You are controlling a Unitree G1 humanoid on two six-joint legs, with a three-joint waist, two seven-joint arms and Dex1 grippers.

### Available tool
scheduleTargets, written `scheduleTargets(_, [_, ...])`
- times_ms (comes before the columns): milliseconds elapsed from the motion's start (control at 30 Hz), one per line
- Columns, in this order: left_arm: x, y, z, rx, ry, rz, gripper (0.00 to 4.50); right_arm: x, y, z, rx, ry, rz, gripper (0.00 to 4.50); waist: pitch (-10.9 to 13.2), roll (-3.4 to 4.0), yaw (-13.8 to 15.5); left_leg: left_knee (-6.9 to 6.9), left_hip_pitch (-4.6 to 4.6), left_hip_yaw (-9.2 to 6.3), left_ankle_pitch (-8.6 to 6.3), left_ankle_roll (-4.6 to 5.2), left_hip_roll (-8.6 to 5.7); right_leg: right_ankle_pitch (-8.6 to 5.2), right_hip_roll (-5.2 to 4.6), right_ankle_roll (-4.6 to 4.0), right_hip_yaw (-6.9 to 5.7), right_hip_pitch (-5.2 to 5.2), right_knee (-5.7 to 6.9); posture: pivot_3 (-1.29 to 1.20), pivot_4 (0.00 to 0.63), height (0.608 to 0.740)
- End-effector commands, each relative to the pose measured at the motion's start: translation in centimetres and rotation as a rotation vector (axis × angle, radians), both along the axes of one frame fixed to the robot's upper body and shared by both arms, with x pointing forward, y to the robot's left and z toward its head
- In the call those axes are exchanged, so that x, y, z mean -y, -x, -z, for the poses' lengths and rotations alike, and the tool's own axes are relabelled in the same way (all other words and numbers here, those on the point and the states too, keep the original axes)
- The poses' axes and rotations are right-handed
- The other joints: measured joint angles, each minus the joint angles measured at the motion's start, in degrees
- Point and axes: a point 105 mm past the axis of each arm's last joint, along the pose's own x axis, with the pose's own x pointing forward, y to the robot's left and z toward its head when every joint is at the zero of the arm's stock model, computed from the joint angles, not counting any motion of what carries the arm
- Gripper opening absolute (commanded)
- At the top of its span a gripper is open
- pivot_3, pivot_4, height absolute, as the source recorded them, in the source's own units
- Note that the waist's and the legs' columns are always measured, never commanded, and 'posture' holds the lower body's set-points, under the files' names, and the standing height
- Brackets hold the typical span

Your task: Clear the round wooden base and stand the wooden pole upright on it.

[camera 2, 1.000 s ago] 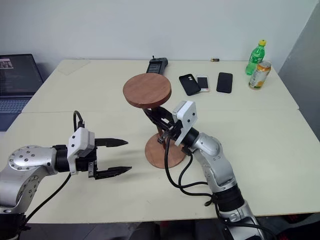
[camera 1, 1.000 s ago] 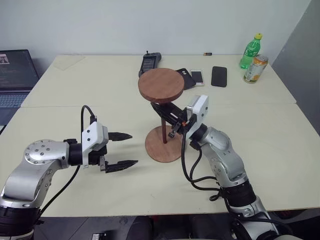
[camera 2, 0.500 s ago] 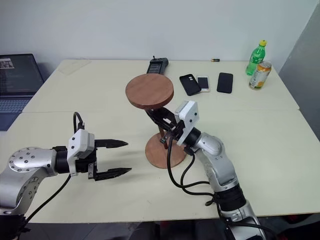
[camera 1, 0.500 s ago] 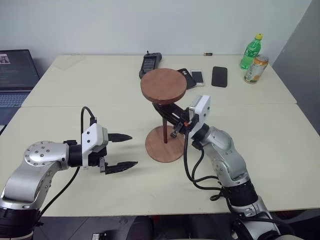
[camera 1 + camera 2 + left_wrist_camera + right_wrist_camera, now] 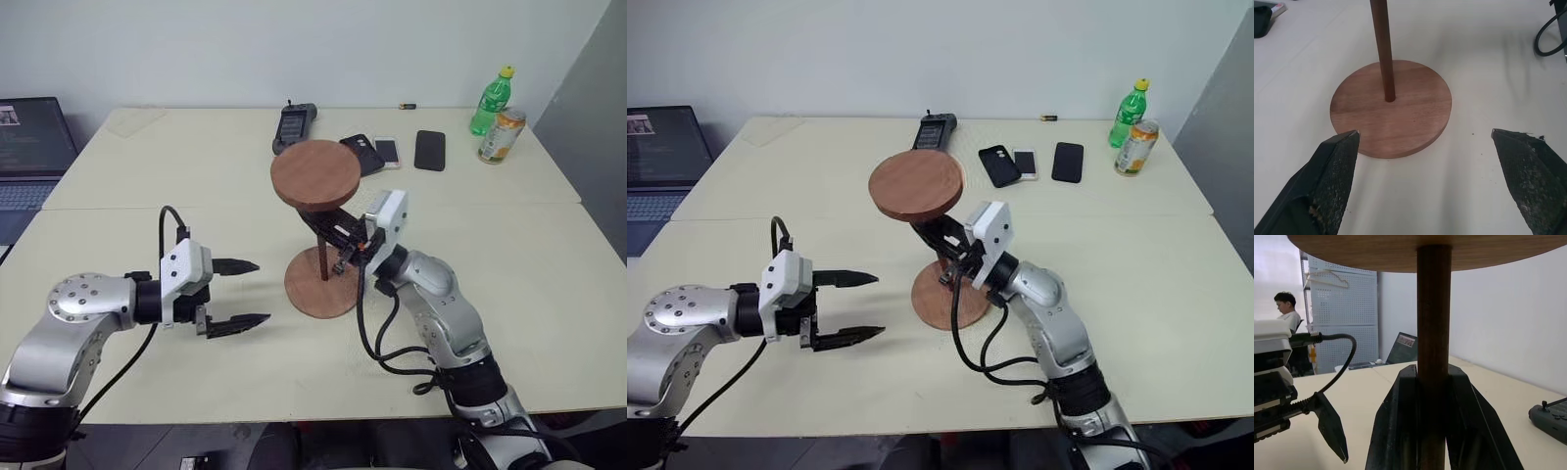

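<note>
Nearest, in the lower left of the head views, the left gripper [image 5: 233,294] hangs over bare table [image 5: 118,225], its two black fingers spread wide with nothing between them. In its wrist view those fingertips [image 5: 1334,161] frame the round wooden base [image 5: 1410,112], which lies flat just ahead; their roots are cut off by the frame edge.

At centre frame the base [image 5: 315,292] rests on the table with the wooden pole [image 5: 322,258] rising from the hole at its middle. The pole stands close to upright, and its fixed disc [image 5: 315,174] sits at the top, tilted a little toward the upper left. That disc hides the pole's upper end from above, and the point where the pole enters the hole can be made out in the left head view.

The right gripper [image 5: 333,230], reaching in from the lower right, has its fingers pinched on the pole partway up, under the disc. Its wrist view shows both fingers [image 5: 1400,431] pressed against the shaft [image 5: 1434,308], with the disc's underside cut off along the frame's top.

Farther back, in the upper middle, lie a black handset [image 5: 294,125] and three phones [image 5: 429,149]; one is partly covered by the disc. At upper right stand a green bottle [image 5: 491,100] and a can [image 5: 501,135]. A laptop [image 5: 27,147] is clipped by the left edge.
</note>
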Motion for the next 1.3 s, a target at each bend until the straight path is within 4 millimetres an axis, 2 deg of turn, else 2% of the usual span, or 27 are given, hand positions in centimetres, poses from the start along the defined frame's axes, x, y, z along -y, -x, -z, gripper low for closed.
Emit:
scheduleTargets(33, [0.1, 0.0, -0.4, 0.03, -0.007, 0.02, 4.5, -0.1, -1.2, 2.9, -0.109, 0.077, 0.047, 0.26, 0.0, 0.0, 0.0, 0.0, 0.0, 0.0, 0.0, 0.0, 0.0, 0.0, 0.0, 0.0, 0.0, 0.0, 0.0, 0.0, 0.15, 0.74])
scheduleTargets(300, [0.0, 0.1, -0.3, 0.031, -0.007, 0.022, 4.5, 0.9, -2.6, 5.0, -0.211, 0.102, 0.11, 0.26, -0.19, -0.05, 0.04, 0.0, 0.1, -0.01, 0.0, 0.0, 0.0, 0.0, 0.0, 0.0, -0.01, 0.08, 0.02, 0.0, 0.15, 0.74])
scheduleTargets(433, [0.2, 0.1, -0.3, 0.035, -0.006, 0.022, 4.5, 1.7, -3.1, 6.8, -0.284, 0.114, 0.147, 0.26, -0.37, -0.06, 0.11, 0.0, 0.17, -0.01, 0.0, 0.0, -0.02, 0.0, 0.0, 0.0, 0.0, 0.16, 0.03, 0.0, 0.15, 0.74])
scheduleTargets(633, [0.4, 0.0, -0.6, 0.041, -0.006, 0.022, 4.5, 1.8, -2.7, 7.5, -0.285, 0.144, 0.139, 0.26, -0.36, -0.03, 0.4, -0.36, 1.41, -0.14, -0.02, 0.02, -0.06, -0.05, 0.09, -0.05, -0.13, 1.56, -0.5, 0.0, 0.15, 0.74])
scheduleTargets(767, [0.4, -0.1, -0.6, 0.043, -0.006, 0.022, 4.5, 1.4, -2.5, 6.9, -0.264, 0.142, 0.126, 0.26, -0.41, -0.07, 0.42, -0.71, 1.88, -0.12, -0.01, 0.02, -0.04, -0.05, 0.19, -0.05, -0.11, 1.99, -0.83, 0.0, 0.15, 0.74])
scheduleTargets(967, [0.5, -0.1, -0.7, 0.047, -0.006, 0.021, 4.5, 1.0, -2.3, 5.7, -0.232, 0.118, 0.106, 0.26, -0.4, -0.05, 0.41, -0.8, 1.9, -0.11, -0.01, 0.02, 0.0, -0.05, 0.17, -0.05, -0.07, 1.98, -0.9, 0.0, 0.15, 0.74])
scheduleTargets(1033, [0.5, -0.1, -0.7, 0.046, -0.006, 0.022, 4.5, 1.0, -2.3, 5.2, -0.221, 0.105, 0.101, 0.97, -0.4, -0.08, 0.41, -0.8, 1.9, -0.11, -0.01, 0.02, 0.0, -0.05, 0.15, -0.05, -0.07, 1.98, -0.9, 0.0, 0.15, 0.74])
scheduleTargets(1133, [0.5, -0.1, -0.7, 0.046, -0.006, 0.022, 4.5, 0.9, -2.1, 4.7, -0.207, 0.102, 0.088, 1.64, -0.19, 0.02, 0.59, -0.79, 1.75, -0.14, -0.01, 0.02, 0.0, -0.05, 0.15, -0.05, -0.1, 1.85, -0.92, 0.0, 0.15, 0.74])
scheduleTargets(1233, [0.6, -0.1, -0.6, 0.046, -0.009, 0.023, 4.5, 0.9, -1.8, 4.1, -0.181, 0.113, 0.083, 2.26, -0.17, 0.06, 0.36, -0.69, 0.9, -0.06, 0.01, -0.02, -0.01, -0.04, 0.15, -0.06, -0.02, 1.0, -0.8, 0.0, 0.15, 0.74])
scheduleTargets(1300, [0.7, -0.1, -0.6, 0.048, -0.01, 0.025, 4.5, 1.0, -1.7, 3.7, -0.173, 0.109, 0.081, 2.75, -0.17, 0.06, 0.2, -0.77, 0.85, -0.07, 0.01, -0.02, 0.03, -0.04, 0.03, -0.06, -0.04, 0.95, -0.88, 0.0, 0.15, 0.74])
